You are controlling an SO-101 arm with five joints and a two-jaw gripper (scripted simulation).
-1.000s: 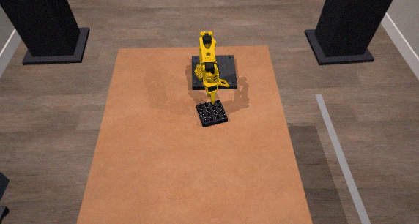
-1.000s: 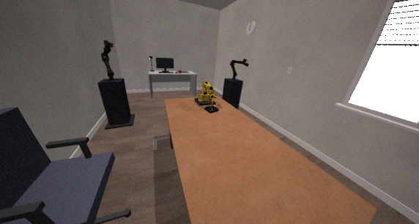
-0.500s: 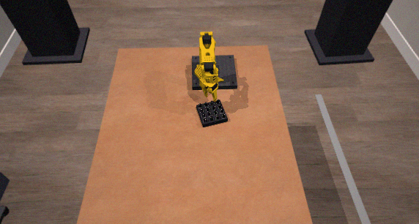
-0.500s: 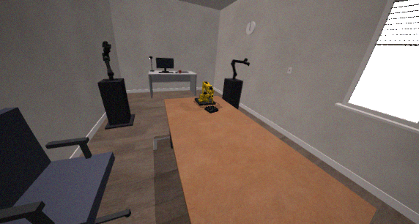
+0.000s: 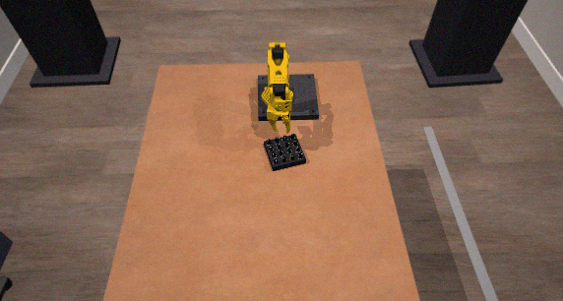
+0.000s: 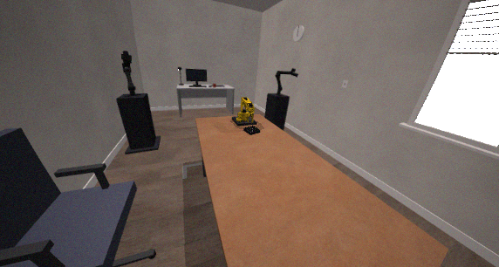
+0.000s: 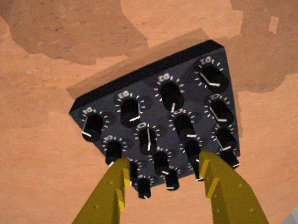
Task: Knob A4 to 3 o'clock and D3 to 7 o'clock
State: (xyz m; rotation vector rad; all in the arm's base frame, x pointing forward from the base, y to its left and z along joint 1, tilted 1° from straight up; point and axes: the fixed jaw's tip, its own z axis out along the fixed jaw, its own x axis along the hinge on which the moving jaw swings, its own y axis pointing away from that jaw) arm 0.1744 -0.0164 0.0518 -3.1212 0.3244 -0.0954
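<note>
The black knob box [image 5: 284, 152] [image 6: 251, 133] [image 7: 193, 98] lies on the brown table [image 5: 197, 210], just in front of the arm's base. It carries a grid of small black knobs with white pointer lines. My yellow gripper [image 5: 281, 128] [image 7: 162, 160] points down over the edge of the box nearest the arm. Its two fingers stand apart, on either side of several knobs of that edge row. No knob is pinched between them. In the wrist view the box sits turned at an angle. I cannot see the socket side of the box.
The arm stands on a dark base plate [image 5: 302, 99] at the far end of the table. Two black pedestals [image 5: 54, 29] [image 5: 468, 29] stand on the floor beyond the table's far corners. A grey line [image 5: 453, 201] runs along the floor on the right.
</note>
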